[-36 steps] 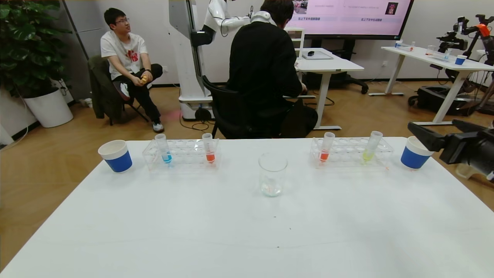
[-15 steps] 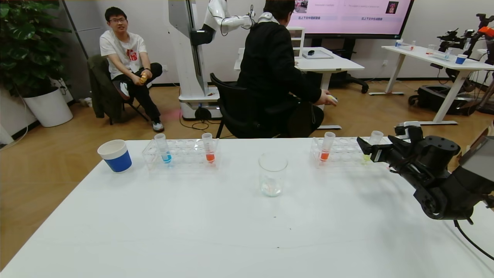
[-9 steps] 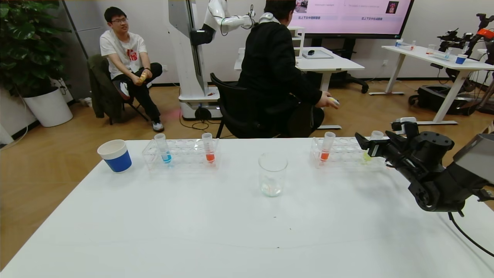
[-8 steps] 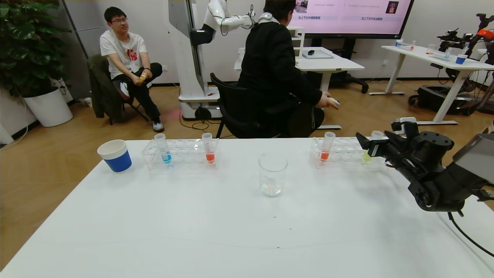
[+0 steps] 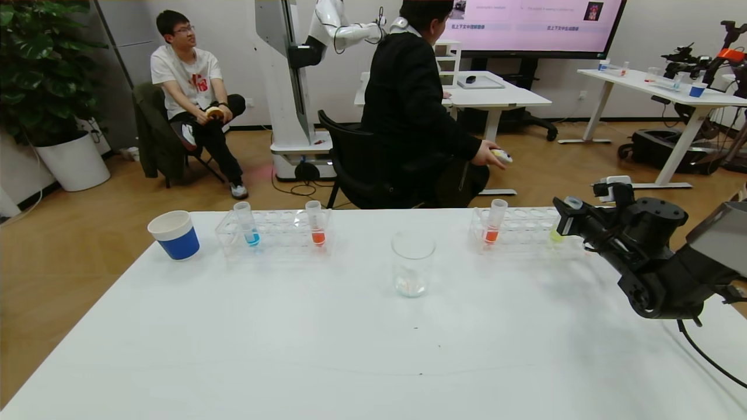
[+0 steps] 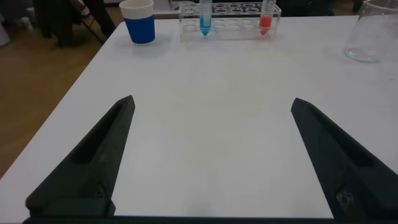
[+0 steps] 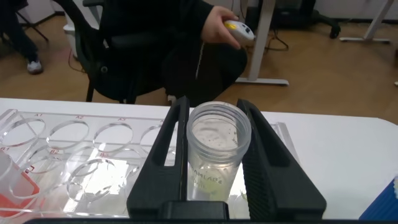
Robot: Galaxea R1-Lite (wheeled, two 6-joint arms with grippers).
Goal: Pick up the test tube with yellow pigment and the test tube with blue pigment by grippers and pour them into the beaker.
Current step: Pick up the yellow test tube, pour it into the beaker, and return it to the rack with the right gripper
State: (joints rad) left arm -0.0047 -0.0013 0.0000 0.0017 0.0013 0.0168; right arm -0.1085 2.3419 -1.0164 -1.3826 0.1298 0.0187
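Right tool point(image 5: 565, 214) clenched on yellow tube point(image 7: 214, 152) in far-right rack point(image 5: 525, 236); near surface point(image 5: 350, 350) open. Left tool point(image 6: 211, 155) spread wide.

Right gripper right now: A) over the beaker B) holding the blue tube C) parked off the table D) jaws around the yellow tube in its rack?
D: the right gripper has a jaw on each side of the yellow tube, which stands in its rack.

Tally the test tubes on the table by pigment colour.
Blue tube: 1
Orange-red tubes: 2
Yellow tube: 1, gripped by the right end effector
Total: 4
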